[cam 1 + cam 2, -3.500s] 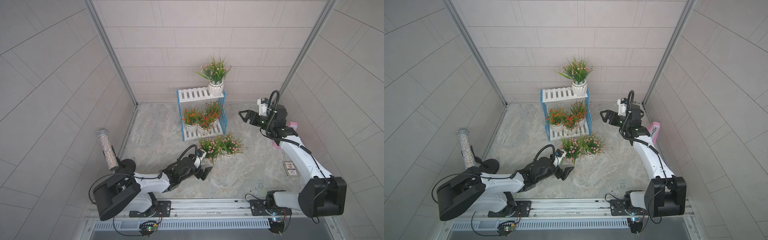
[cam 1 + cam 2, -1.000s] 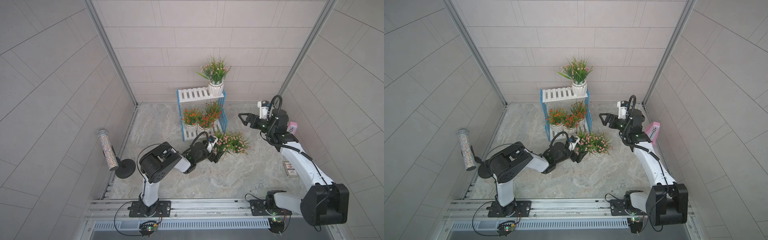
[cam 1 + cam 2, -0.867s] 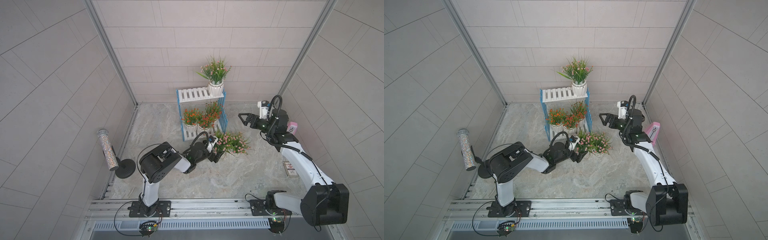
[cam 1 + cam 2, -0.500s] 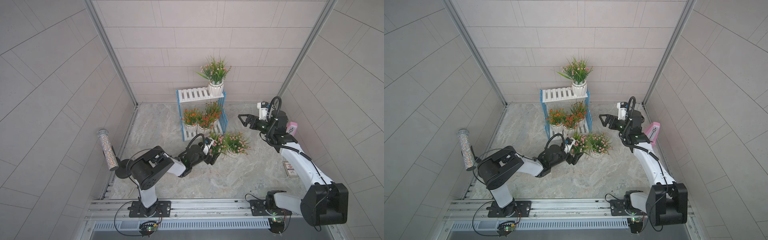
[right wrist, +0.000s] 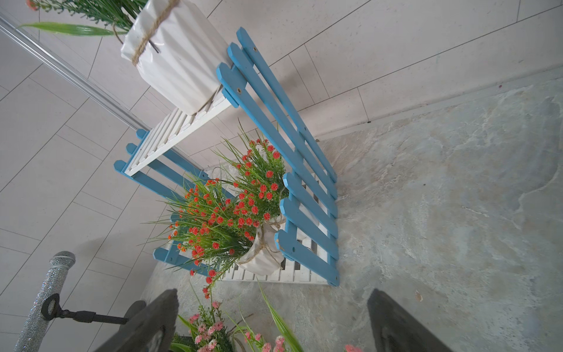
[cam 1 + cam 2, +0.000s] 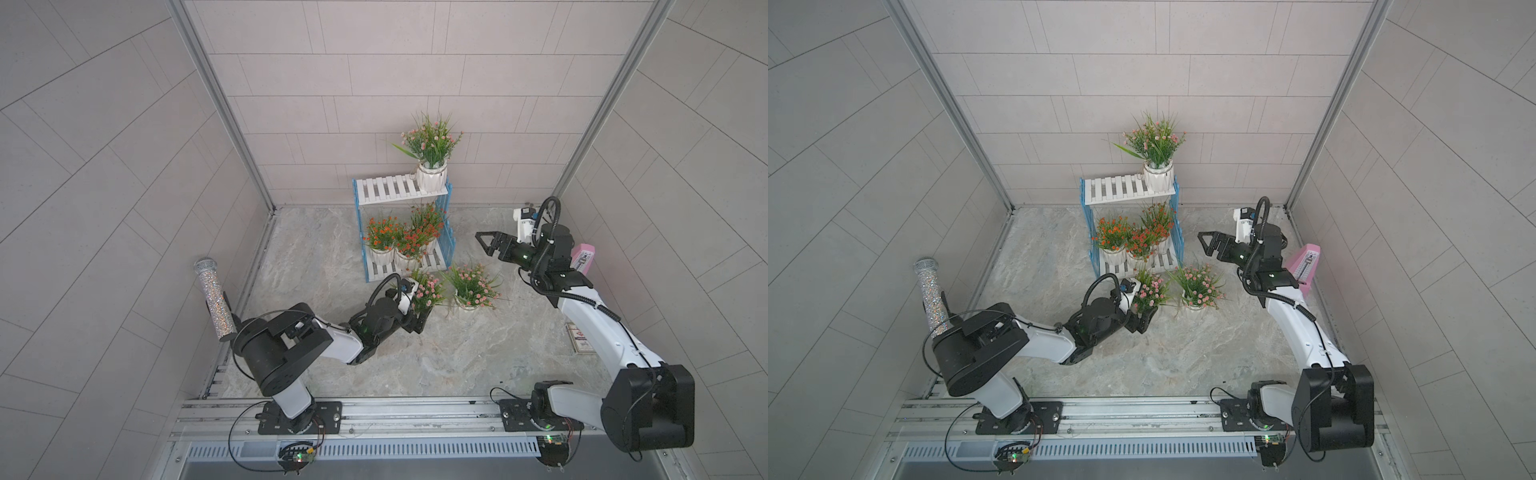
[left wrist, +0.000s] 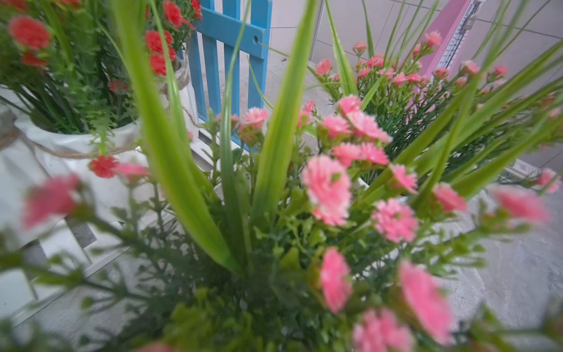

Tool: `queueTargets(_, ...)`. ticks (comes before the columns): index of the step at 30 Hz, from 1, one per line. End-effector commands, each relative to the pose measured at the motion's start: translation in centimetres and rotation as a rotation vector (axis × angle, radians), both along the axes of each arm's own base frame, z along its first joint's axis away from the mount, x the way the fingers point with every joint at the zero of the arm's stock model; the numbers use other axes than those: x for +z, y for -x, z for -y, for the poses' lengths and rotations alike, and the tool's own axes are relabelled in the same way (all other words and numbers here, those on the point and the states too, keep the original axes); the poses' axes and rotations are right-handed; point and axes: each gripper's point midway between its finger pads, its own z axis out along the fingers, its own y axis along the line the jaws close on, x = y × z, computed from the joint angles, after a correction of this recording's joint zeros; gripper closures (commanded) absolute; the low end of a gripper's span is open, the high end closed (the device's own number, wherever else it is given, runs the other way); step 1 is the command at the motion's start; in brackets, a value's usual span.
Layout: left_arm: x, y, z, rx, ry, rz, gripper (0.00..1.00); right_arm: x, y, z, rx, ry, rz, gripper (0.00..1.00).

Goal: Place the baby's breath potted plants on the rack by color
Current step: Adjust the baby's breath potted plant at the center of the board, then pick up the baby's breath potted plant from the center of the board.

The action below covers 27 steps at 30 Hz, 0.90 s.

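Observation:
The rack [image 6: 395, 190] stands at the back wall, with one pink baby's breath potted plant [image 6: 431, 145] on its top shelf and three red-orange ones [image 6: 405, 237] on the lower shelf. Two pink plants stand on the floor in front of it [image 6: 428, 289] [image 6: 473, 286]. My left gripper [image 6: 417, 322] is low at the nearer pink plant's base, fingers spread either side; the pot is hidden. In the left wrist view, pink blossoms [image 7: 329, 189] fill the picture and hide the jaws. My right gripper [image 6: 484, 245] hangs open and empty to the right of the rack [image 5: 274, 106].
A glittery microphone [image 6: 214, 297] on a stand is at the left wall. A pink metronome [image 6: 582, 257] sits by the right wall behind my right arm, and a small card [image 6: 579, 338] lies on the floor near it. Tiled walls close in three sides.
My left gripper reached in to the nearer pink plant, then drew back slightly toward the front, its base swinging round. The plant shifted a little left. The right arm barely moved.

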Motion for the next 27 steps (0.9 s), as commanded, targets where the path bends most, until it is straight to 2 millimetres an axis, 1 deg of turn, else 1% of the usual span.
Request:
queueTargets(1, -0.4, 0.0, 0.3, 0.031, 0.034, 0.019, 0.0, 0.9, 0.1, 0.0, 0.003, 0.0, 0.035, 0.01)
queueTargets(4, -1.6, 0.1, 0.8, 0.019, 0.046, 0.006, 0.0, 0.9, 0.1, 0.0, 0.003, 0.004, 0.037, 0.01)
queueTargets(8, -2.3, -0.3, 0.6, 0.045, 0.047, 0.017, 0.0, 0.8, 0.2, -0.1, 0.008, 0.009, 0.04, 0.01)
queueTargets(14, -1.8, -1.1, 0.6, 0.068, 0.023, 0.054, 0.0, 0.7, 0.0, -0.1, 0.009, 0.004, 0.041, 0.01)
queueTargets(20, -1.6, -1.4, 1.2, 0.051, 0.008, 0.062, 0.0, 0.6, -0.1, -0.2, 0.012, 0.003, 0.039, 0.01)
queueTargets(25, -0.9, -1.6, 1.6, 0.041, 0.018, 0.07, 0.0, 0.5, -0.1, -0.2, 0.015, 0.002, 0.038, 0.01)
queueTargets(27, -1.0, -1.9, 1.7, 0.04, 0.012, 0.064, 0.0, 0.5, -0.2, -0.2, 0.016, 0.001, 0.039, 0.01)
